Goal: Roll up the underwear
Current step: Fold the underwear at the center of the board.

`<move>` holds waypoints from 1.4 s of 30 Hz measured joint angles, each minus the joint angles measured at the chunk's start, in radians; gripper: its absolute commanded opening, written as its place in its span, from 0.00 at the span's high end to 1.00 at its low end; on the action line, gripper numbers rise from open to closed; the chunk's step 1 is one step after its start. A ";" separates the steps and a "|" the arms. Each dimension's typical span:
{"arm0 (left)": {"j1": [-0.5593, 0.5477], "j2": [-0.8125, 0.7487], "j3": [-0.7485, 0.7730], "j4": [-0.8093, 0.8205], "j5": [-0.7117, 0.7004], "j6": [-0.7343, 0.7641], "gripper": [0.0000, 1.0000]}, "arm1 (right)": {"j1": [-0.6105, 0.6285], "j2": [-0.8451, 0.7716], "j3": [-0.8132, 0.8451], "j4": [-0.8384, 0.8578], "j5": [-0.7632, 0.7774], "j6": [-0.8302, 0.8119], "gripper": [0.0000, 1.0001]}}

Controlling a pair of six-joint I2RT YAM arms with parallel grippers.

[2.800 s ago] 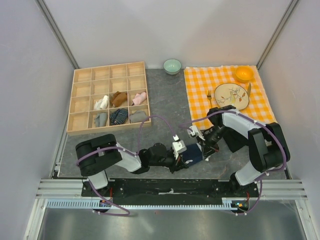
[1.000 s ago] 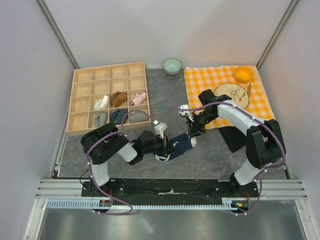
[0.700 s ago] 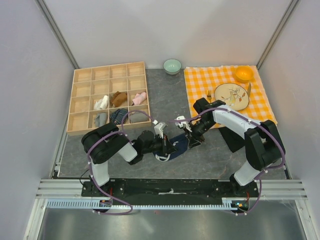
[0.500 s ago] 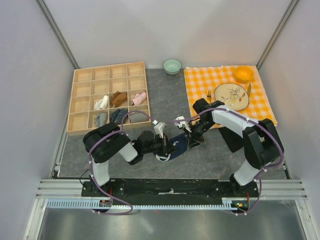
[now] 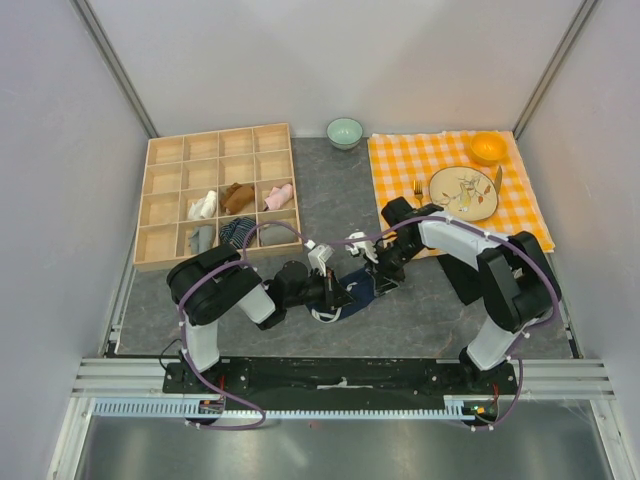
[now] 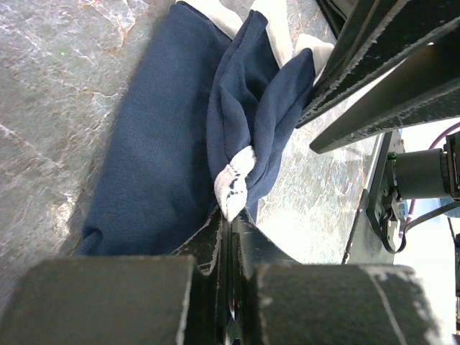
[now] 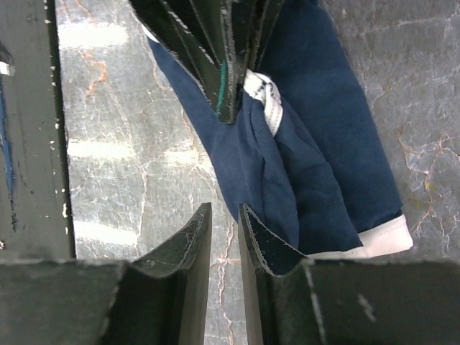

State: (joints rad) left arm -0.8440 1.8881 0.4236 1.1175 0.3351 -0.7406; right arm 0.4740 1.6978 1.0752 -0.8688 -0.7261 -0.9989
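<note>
The navy underwear (image 5: 358, 287) with white trim lies bunched on the grey table between my two grippers. My left gripper (image 5: 338, 293) is shut on a fold of its white trim, seen close in the left wrist view (image 6: 228, 215) with the underwear (image 6: 162, 144) spread beyond it. My right gripper (image 5: 379, 279) sits at the garment's right edge. In the right wrist view its jaws (image 7: 224, 212) stand a narrow gap apart with only table between them, beside the underwear (image 7: 316, 136). The left gripper's fingers (image 7: 215, 50) show at the top of that view.
A wooden compartment box (image 5: 165, 195) with several rolled garments stands at the back left. A green bowl (image 5: 345, 132) is at the back. An orange checked cloth (image 5: 400, 165) at the back right carries a plate (image 5: 463, 192), a fork and an orange bowl (image 5: 489, 147).
The right gripper has moved left toward the left gripper, and the underwear now reaches further left, under the left gripper. The left gripper has also moved and come down a little, holding the trim.
</note>
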 measured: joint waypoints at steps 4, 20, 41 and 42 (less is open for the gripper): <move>0.000 0.000 0.000 0.000 0.000 0.000 0.97 | 0.000 0.019 0.000 0.019 0.024 0.020 0.72; 0.002 0.000 0.000 -0.001 0.000 0.000 0.94 | 0.000 0.087 0.076 0.050 0.095 0.088 0.73; 0.008 -0.267 -0.083 -0.197 -0.112 0.021 0.70 | 0.011 0.176 0.119 0.119 0.167 0.204 0.73; 0.008 -0.291 -0.092 -0.211 -0.124 0.025 0.70 | 0.012 0.176 0.119 0.119 0.167 0.206 0.73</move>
State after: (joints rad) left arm -0.8360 1.5974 0.3321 0.9070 0.2108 -0.7155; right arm 0.4858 1.8740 1.1938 -0.7494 -0.5587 -0.7933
